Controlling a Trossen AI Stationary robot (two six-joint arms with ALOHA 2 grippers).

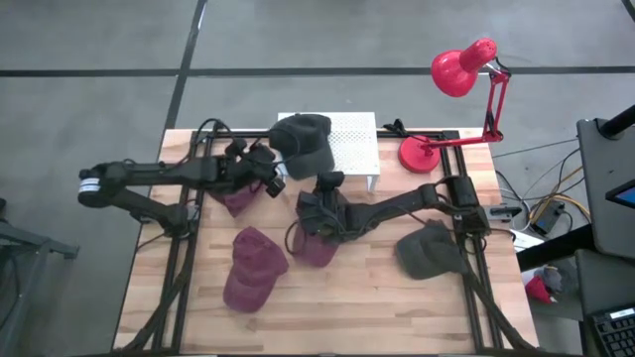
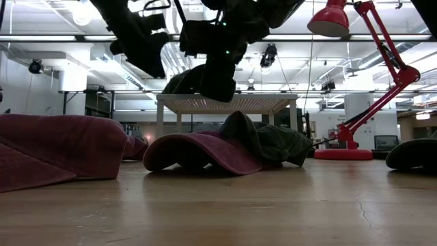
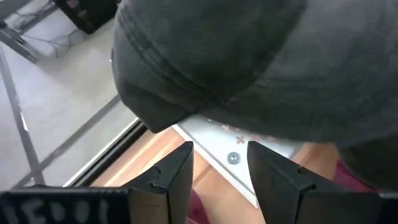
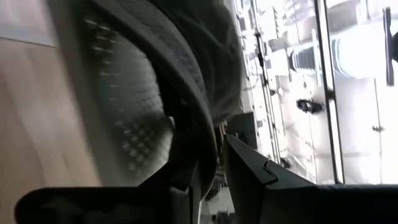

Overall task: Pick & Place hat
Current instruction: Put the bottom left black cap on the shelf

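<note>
A dark grey hat (image 1: 301, 141) lies with its crown on the far-left part of a white perforated stand (image 1: 355, 139) at the table's far side. In the low view the same hat (image 2: 186, 83) shows on the stand top (image 2: 259, 102). My right gripper (image 1: 328, 182) is at the hat's near edge and is shut on it (image 4: 214, 165). My left gripper (image 1: 270, 177) hovers just left of the hat, open (image 3: 221, 168), with the hat's crown (image 3: 249, 68) ahead of its fingers and nothing between them. My right gripper pinches the dark grey hat's lower rim (image 4: 204, 140) between its two fingers (image 4: 249, 165), one on the inner side and one outside. It comes at the hat from the table's near side. The rest of the hat lies on the white stand.
Maroon hats (image 1: 317, 248) lie under the left arm (image 1: 238, 200), under the right arm and at near centre (image 1: 251, 268). Another dark grey hat (image 1: 432, 253) lies to the right. A red desk lamp (image 1: 461, 69) stands with its base (image 1: 425, 154) at the far right.
</note>
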